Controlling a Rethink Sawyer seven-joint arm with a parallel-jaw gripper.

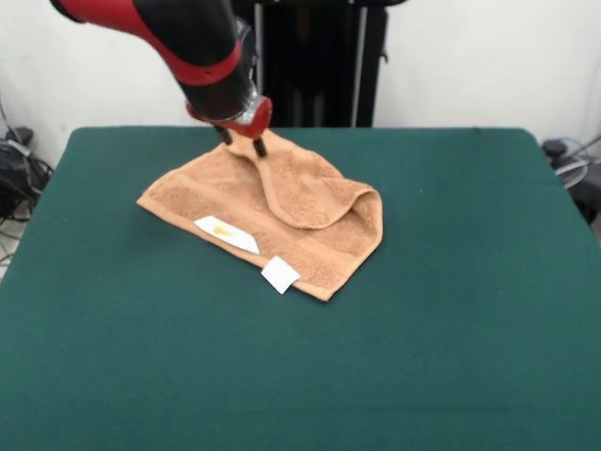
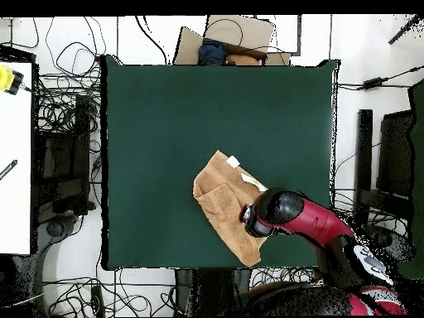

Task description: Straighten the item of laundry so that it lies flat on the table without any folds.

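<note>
Claw [image 1: 243, 142], fingers fully parted, over the far edge of the folded orange-tan terry towel [image 1: 310, 221] on the dark green felt worktop [image 1: 451, 329]; next, apparently, drawing the flap open.

The towel [image 1: 282, 202] is looped terry cloth, orange-tan, with a nubbly, matt pile; a flatter woven band runs along its edge toward the worktop's near side in the front view. Two white tags [image 1: 226, 233] on that edge look smooth, like thin fabric or paper, one with a faint yellow print. The worktop [image 1: 451, 329] wears a dark green felt-like covering, matt and even out to all four edges. The arm [image 1: 188, 38] has a glossy shell of red and black, plastic by the look of it, catching highlights. The pincer [image 1: 242, 141] shows dark, slim fingers beneath a shiny red collar, their tips above the pile.
</note>
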